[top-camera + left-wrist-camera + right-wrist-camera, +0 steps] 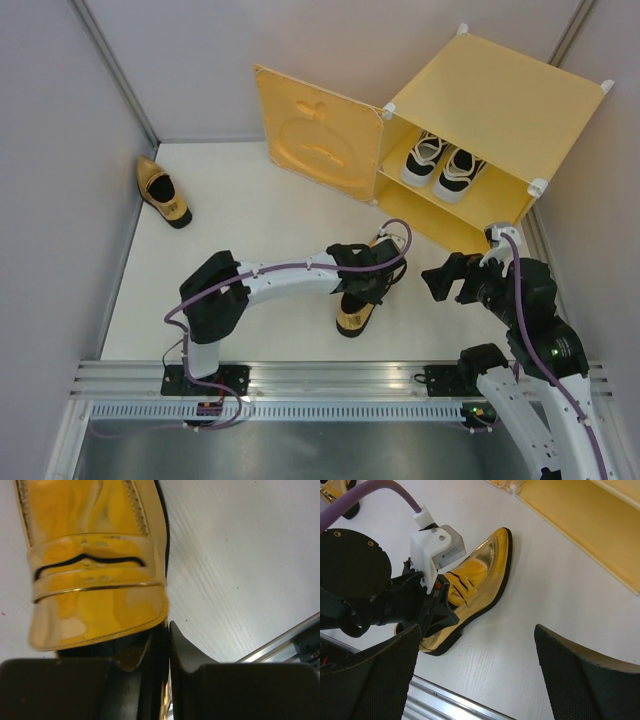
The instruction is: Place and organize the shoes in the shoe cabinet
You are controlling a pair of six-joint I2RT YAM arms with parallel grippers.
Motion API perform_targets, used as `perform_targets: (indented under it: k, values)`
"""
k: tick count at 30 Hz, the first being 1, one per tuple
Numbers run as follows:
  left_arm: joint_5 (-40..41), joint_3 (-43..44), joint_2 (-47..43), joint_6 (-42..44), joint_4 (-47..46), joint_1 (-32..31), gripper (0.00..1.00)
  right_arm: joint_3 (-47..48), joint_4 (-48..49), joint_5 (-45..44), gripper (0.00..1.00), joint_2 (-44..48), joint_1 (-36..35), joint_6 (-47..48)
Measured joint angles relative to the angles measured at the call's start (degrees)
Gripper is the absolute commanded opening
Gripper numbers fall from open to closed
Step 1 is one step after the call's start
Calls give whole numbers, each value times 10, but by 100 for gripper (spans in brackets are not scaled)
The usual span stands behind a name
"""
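Note:
The yellow shoe cabinet [520, 95] stands at the back right with its smiling-face door [315, 135] swung open to the left. Both white sneakers [442, 168] sit side by side on its inner shelf. One gold loafer [162, 190] lies at the far left by the wall. The other gold loafer [355, 308] is at the table's middle front. My left gripper [365, 285] is shut on this loafer's side wall [95, 570], one finger inside it and one outside [187, 650]. My right gripper [450, 280] is open and empty, to the right of this loafer [480, 565].
The cabinet's lower compartment [450, 225] shows nothing inside it. Grey walls close in the left side and the back. A metal rail [330, 380] runs along the near edge. The cabinet's bottom edge [580, 525] shows in the right wrist view.

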State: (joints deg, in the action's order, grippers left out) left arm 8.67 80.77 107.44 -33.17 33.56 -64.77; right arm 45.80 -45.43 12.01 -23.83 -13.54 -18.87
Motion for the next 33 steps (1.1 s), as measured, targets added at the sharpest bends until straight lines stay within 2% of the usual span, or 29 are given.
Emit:
perform_targets:
  k: [2,5,6,8,9,11,12,16,21,25,28,30,33]
  values:
    - [-3,8,12,1,-3,-9,27,0,-2,-3,98,0,0,-1]
    - [-3,14,15,3,-3,-11,42,0,-8,-5,98,0,0,-5]
    - [-3,17,15,2,-3,-9,49,0,-10,-5,98,0,0,-6]
    - [-4,21,12,3,-3,-9,57,1,-17,-5,98,1,0,-9]
    - [-5,21,8,3,-3,-9,66,3,-22,-5,98,1,0,-9]
    - [-5,21,-2,4,-3,-9,72,9,-31,-6,98,1,0,-9]
    - [-5,21,-10,3,-3,-9,80,13,-36,-6,98,0,0,-9]
    - [0,21,-68,3,-2,-7,91,33,-50,-10,98,0,0,-9]
    - [17,23,-157,3,3,12,92,49,-65,-16,98,-10,0,-11]
    - [11,-8,-233,3,1,89,93,49,-68,-20,98,-32,0,-15]
    - [-11,-67,-291,4,2,187,93,37,-65,-21,97,-56,0,-20]
    - [-17,-113,-330,9,4,259,98,21,-59,-20,95,-72,0,-22]
    - [-31,-175,-394,25,15,345,100,-7,-50,-15,95,-105,0,-22]
